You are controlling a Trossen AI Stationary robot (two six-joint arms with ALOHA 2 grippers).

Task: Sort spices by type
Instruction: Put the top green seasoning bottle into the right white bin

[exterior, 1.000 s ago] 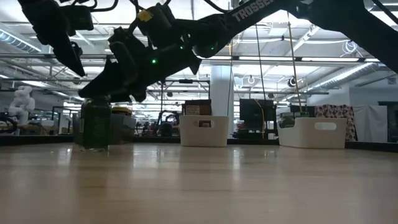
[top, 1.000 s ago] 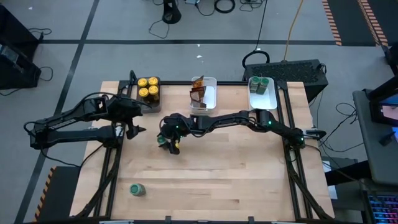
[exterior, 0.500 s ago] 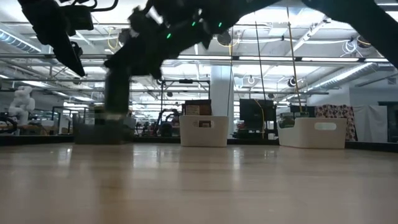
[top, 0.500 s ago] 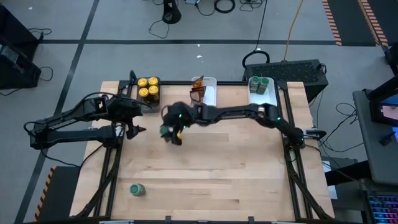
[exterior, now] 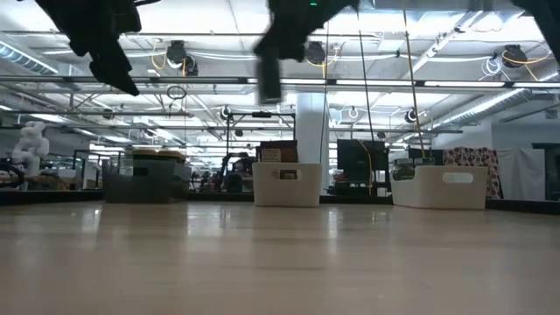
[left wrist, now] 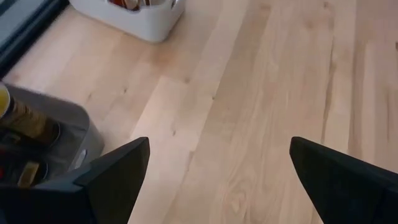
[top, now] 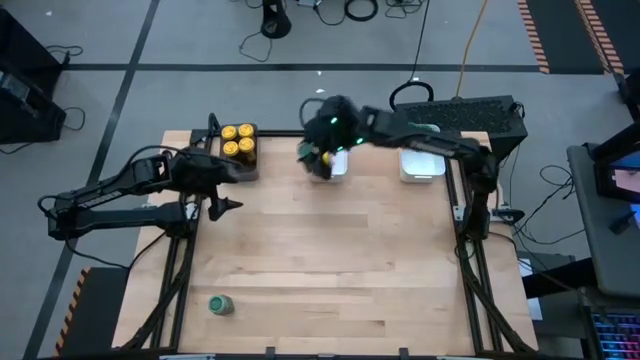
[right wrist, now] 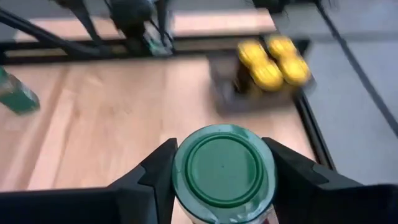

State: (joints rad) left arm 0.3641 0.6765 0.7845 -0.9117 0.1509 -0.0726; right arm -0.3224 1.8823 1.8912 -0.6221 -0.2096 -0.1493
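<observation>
My right gripper (top: pixel 318 156) is shut on a small round green-lidded spice jar (right wrist: pixel 224 167) and holds it in the air over the middle white tray (top: pixel 338 163), which holds brown-orange packets. In the low view the jar (exterior: pixel 269 84) shows high above the table. A second green-lidded jar (top: pixel 221 304) lies on the table near its near-left corner. Several yellow-lidded jars (top: pixel 238 144) stand in the dark tray (top: pixel 247 170). My left gripper (top: pixel 228 206) hovers open beside that tray, holding nothing. My right gripper pinches the jar between its two fingers (right wrist: pixel 157 174), one on each side of the jar's wall just below the green lid (right wrist: pixel 181 169). The fingers come from above, along the jar's sides. The jar is lifted clear and hangs roughly upright below the gripper.
The right white tray (top: pixel 420 170) sits at the far right, mostly under the right arm. In the low view both white trays (exterior: pixel 287 185) (exterior: pixel 440 187) and the dark tray (exterior: pixel 140 180) line the far edge. Bare wood (top: pixel 340 270) fills the middle and near side.
My right gripper, shut on the green-lidded jar, has lifted it off the table's left middle and carried it up and toward the far edge, then right, until it is over the middle white tray. The jar is now clear of the table.
</observation>
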